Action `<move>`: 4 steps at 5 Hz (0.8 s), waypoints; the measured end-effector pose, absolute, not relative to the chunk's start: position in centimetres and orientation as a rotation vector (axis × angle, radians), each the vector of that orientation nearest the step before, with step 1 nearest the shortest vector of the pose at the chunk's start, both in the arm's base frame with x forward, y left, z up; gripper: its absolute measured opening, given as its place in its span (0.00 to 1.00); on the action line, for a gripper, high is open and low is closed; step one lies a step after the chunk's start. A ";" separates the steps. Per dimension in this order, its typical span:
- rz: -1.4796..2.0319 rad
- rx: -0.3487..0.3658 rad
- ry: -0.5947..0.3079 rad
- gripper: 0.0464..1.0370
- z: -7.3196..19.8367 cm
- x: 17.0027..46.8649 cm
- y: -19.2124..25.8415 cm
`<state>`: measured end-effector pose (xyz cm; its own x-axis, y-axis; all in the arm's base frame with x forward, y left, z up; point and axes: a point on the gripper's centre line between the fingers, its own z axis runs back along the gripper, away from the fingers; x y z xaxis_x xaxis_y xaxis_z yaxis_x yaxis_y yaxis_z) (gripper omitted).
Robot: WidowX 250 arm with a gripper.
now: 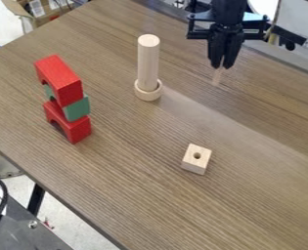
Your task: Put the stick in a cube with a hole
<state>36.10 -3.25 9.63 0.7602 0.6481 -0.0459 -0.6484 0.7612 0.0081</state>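
the claw (222,66) grips a slim pale stick (217,77), well apart from the holed wooden cube (196,162).

0 words, numbers, brands or signs can be read. A small, white, rectangular label (36,8) sits on the brown cardboard box (50,19) at the upper left (any print there is too small to make out).

The cube (196,159) is smooth, matt wood; the table (123,180) looks wood-grained with a faint sheen.
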 end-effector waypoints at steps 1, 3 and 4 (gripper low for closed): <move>0.753 0.022 0.042 0.07 10.9 34.2 -4.0; 0.850 0.098 0.092 0.07 10.8 31.0 -4.5; 0.861 0.103 0.123 0.07 10.2 29.6 -4.7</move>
